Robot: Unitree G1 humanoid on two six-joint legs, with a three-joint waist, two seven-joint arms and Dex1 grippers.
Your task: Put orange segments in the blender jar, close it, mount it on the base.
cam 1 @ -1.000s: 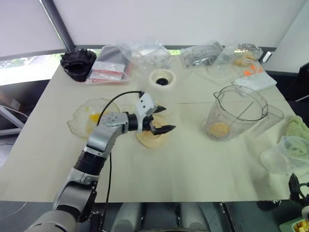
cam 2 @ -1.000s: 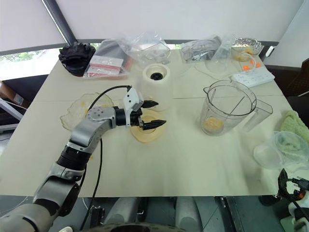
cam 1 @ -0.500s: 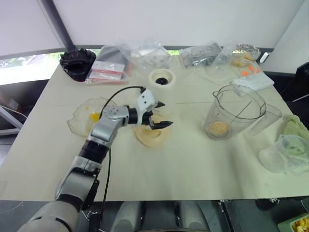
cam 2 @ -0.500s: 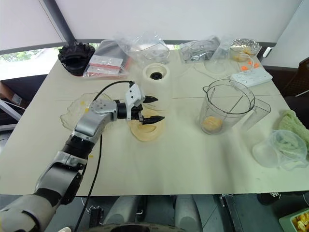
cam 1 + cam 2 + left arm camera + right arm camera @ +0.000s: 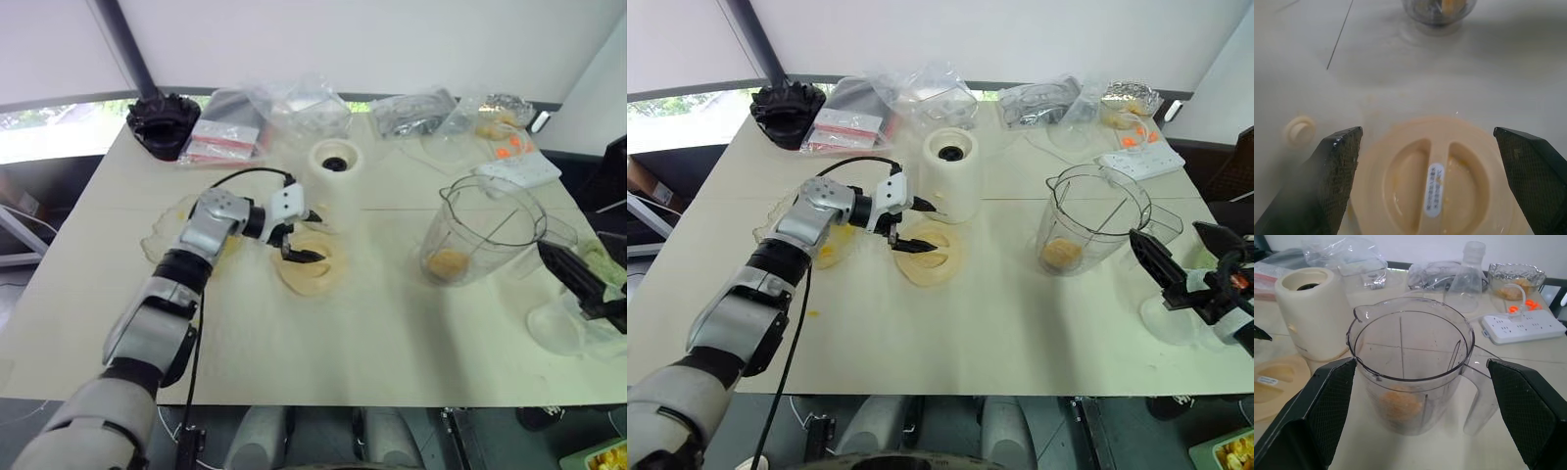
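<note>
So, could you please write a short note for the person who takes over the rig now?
Left hand: open, hovering over the flat cream lid, not gripping it.
Right hand: open, empty, beside the blender jar, pointing toward it.
Jar stands upright on the table, uncovered, with orange segments at its bottom.
Base stands behind the lid, socket free.
A few pieces are left in the shallow clear dish.
Done: fruit in jar.
Left: pick up the lid, close the jar, mount it on the base.
</note>
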